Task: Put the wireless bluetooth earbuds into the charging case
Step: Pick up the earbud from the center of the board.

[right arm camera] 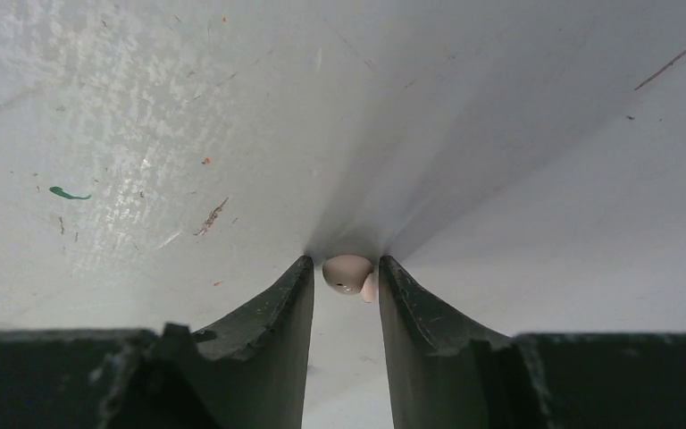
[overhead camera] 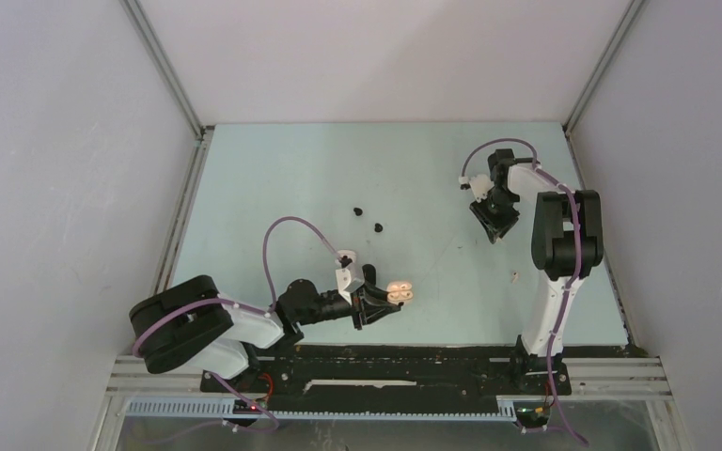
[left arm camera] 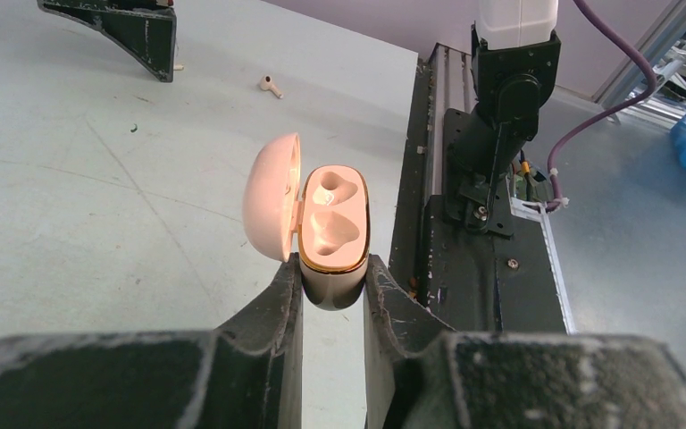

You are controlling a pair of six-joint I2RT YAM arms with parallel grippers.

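Case [left arm camera: 333, 234] stands clamped in the left pincer [left arm camera: 332, 268], its lid [left arm camera: 272, 197] swung open and both wells looking empty, with its long axis running straight out from the tips. The right pincer [right arm camera: 346, 261] is narrowed on a pale bud [right arm camera: 344, 271] at its tips. From there the case lies well apart, leftward and nearer the bases. The right arm is folded, hand low, wrist tipped down.

Half hidden between dark right fingers [right arm camera: 415, 308], small pale cream rounded earbud [right arm camera: 346, 271]; buried between dark left fingers [left arm camera: 272, 313], lower body of glossy pink open charging case [left arm camera: 332, 228].
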